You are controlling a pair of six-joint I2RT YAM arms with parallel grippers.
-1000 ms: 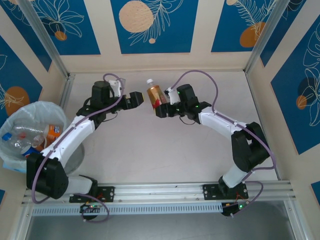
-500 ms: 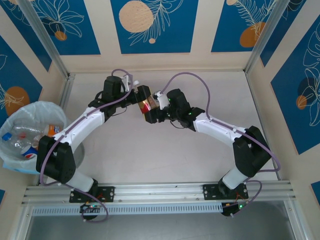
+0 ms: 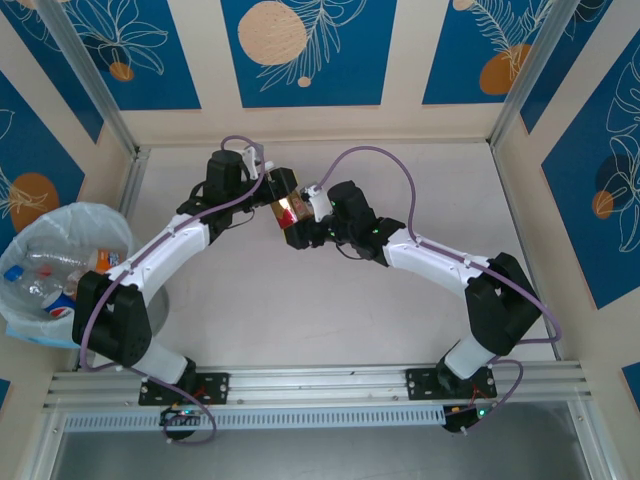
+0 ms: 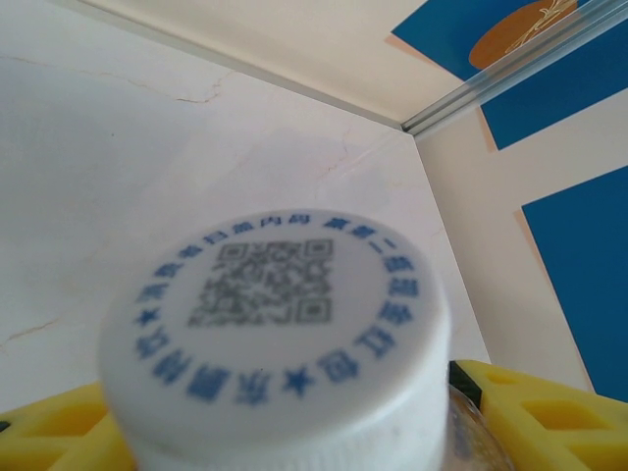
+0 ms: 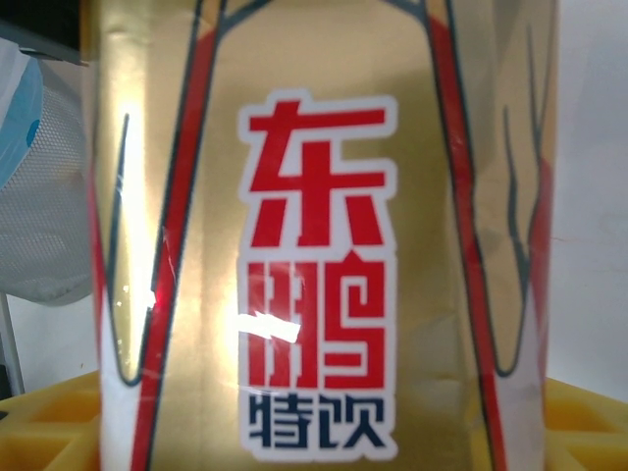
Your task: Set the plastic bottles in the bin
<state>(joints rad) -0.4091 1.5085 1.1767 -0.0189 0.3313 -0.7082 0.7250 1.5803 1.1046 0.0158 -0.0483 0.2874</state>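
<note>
A plastic bottle [image 3: 291, 209] with a gold and red label hangs above the table between both arms. My right gripper [image 3: 303, 224] is shut on its body; in the right wrist view the label [image 5: 324, 245] stands between the yellow fingers [image 5: 589, 422]. My left gripper [image 3: 281, 189] grips the same bottle near its top. In the left wrist view its white cap [image 4: 280, 334] with blue print sits between the yellow fingers [image 4: 549, 412], which press the clear shoulder. The bin [image 3: 62, 218], lined with a translucent bag, stands at far left with several bottles [image 3: 45, 272] inside.
Blue patterned walls close off the back and both sides of the pale table [image 3: 400, 300]. A metal rail [image 3: 320, 380] runs along the near edge, where the arm bases are bolted. The bin's bag [image 5: 34, 216] shows behind the bottle in the right wrist view.
My left arm swung right to the bottle and its jaws closed round the top. The right arm carried the bottle a little left and toward the left gripper.
</note>
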